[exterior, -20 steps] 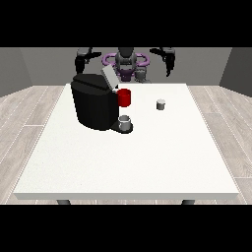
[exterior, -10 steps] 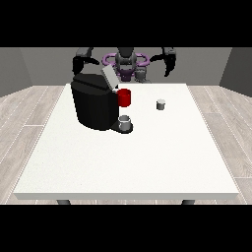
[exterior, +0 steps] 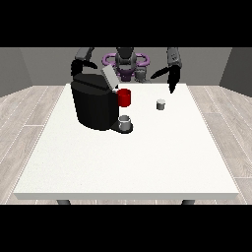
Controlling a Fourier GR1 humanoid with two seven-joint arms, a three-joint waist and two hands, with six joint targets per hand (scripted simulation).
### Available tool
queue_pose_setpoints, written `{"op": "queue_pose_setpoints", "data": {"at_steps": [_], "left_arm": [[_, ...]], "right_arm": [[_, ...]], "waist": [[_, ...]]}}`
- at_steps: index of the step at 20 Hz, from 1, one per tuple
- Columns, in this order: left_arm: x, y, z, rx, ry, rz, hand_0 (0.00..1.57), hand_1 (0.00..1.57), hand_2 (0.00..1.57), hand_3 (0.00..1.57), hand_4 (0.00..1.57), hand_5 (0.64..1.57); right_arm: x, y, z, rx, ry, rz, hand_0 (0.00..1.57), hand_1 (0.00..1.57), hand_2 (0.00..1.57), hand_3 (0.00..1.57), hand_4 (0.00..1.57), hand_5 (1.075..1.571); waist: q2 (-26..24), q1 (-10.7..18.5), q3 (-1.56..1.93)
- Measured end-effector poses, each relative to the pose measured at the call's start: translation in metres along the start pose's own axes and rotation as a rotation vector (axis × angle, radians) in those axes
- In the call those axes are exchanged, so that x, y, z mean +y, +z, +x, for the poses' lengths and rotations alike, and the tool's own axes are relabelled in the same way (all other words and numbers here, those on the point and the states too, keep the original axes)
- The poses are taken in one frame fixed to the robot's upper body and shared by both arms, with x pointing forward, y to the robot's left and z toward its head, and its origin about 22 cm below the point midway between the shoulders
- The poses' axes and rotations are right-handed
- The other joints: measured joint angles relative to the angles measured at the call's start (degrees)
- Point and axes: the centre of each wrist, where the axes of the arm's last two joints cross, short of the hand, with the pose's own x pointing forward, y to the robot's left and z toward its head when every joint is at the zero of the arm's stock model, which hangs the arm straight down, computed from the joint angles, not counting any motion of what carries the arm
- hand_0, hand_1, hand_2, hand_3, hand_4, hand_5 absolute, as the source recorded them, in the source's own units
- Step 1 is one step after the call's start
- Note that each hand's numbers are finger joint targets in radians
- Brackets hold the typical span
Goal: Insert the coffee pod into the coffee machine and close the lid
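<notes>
My hand at the view's right (exterior: 173, 78) hangs with fingers straight, holding nothing — the coffee pod (exterior: 160, 104) just below it, the coffee machine (exterior: 96, 103) (lid raised for loading) well aside.

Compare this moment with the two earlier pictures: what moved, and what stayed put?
The hand at the view's right has come down from beside the robot's shoulder towards the table's far edge, above the coffee pod, touching nothing. The coffee machine, its raised lid and the pod stayed put.
</notes>
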Motion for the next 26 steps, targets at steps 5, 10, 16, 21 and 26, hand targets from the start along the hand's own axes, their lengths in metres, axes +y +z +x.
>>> {"op": "queue_pose_setpoints", "data": {"at_steps": [5,10,16,21,26], "left_arm": [[0.020,-0.016,-0.006,0.030,-0.150,0.024,0.00,0.00,0.00,0.00,0.00,1.571],[0.040,-0.036,-0.005,0.047,-0.267,0.046,0.00,0.00,0.00,0.00,0.00,1.571],[0.056,-0.046,-0.016,0.129,-0.334,0.003,0.00,0.00,0.00,0.00,0.00,1.571],[0.060,-0.057,-0.020,0.172,-0.394,-0.036,0.00,0.00,0.00,0.00,0.00,1.571],[0.068,-0.063,-0.018,0.181,-0.447,-0.061,0.00,0.00,0.00,0.00,0.00,1.571]], "right_arm": [[0.015,-0.011,0.006,-0.022,0.020,0.021,0.00,0.00,0.00,0.00,0.48,1.571],[0.026,-0.023,0.011,-0.048,0.034,0.033,0.00,0.00,0.00,0.00,0.47,1.571],[0.017,-0.030,0.006,-0.055,0.044,0.013,0.00,0.00,0.00,0.00,0.36,1.571],[0.017,-0.041,0.011,-0.062,0.057,0.028,0.00,0.00,0.00,0.00,0.32,1.571],[0.021,-0.044,0.007,-0.059,0.055,0.012,0.00,0.00,0.00,0.00,0.39,1.571]], "waist": [[4.18,-2.05,-0.01],[8.57,-3.64,-0.02],[9.91,-3.80,-0.01],[10.89,-4.17,0.10],[11.18,-4.30,0.46]]}}
